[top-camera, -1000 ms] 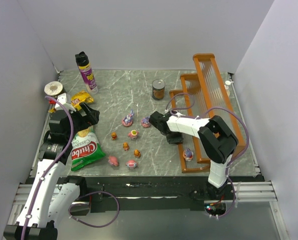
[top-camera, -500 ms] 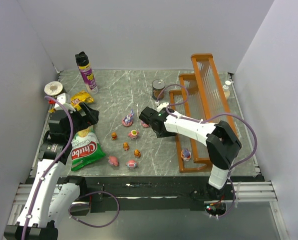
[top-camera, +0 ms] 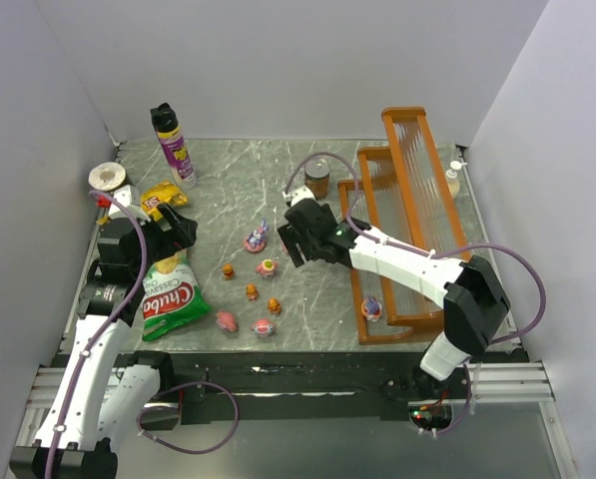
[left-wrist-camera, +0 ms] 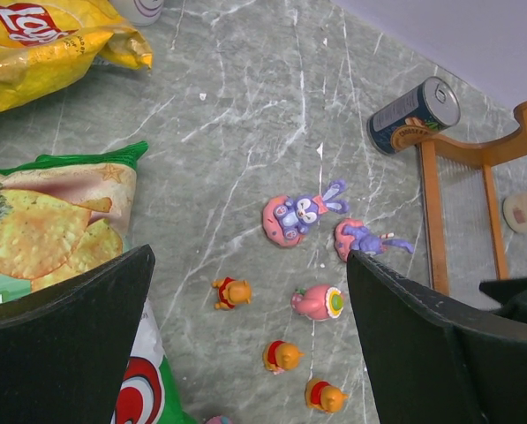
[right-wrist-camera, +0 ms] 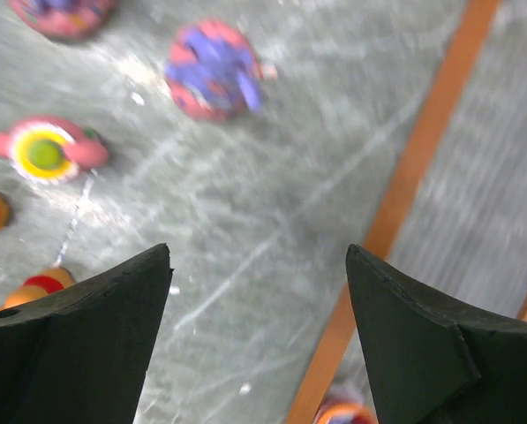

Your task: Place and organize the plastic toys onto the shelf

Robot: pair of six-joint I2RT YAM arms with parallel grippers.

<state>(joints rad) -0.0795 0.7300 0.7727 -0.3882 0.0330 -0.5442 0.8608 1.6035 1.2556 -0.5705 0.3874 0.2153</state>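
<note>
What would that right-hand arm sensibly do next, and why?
Probably ease the right gripper a little forward and down over the purple toy on its pink base, then close. Its jaws stand open and empty above the table, and that toy lies just ahead. Only one toy sits on the shelf, while several others lie on the table.
</note>
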